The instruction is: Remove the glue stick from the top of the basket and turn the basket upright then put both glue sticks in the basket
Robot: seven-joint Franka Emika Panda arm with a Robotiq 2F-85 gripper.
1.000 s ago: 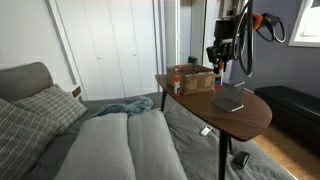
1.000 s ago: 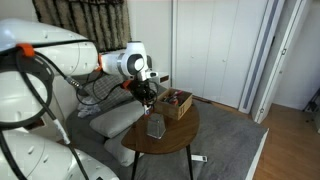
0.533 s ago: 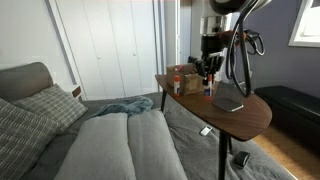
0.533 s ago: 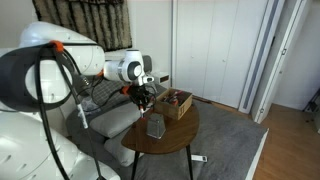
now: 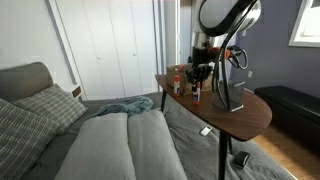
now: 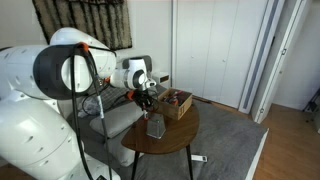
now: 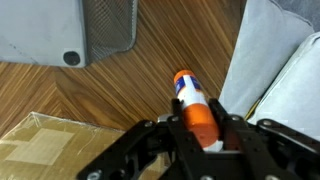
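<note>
at 8 o'clock in the wrist view: cardboard box (image 7: 40,145). at 11 o'clock: the basket (image 7: 105,25), resting on the table (image 7: 120,95); i cannot tell whether it is upright. centre: gripper (image 7: 197,135), jaws clenched on one glue stick (image 7: 195,108). its long axis runs 11 to 5 o'clock, orange end toward the basket. i judge the next move heads toward 11 o'clock.

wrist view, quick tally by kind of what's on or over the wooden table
glue stick: 1, gripped in the hand
mesh basket: 1
cardboard box: 1
total: 3
</note>
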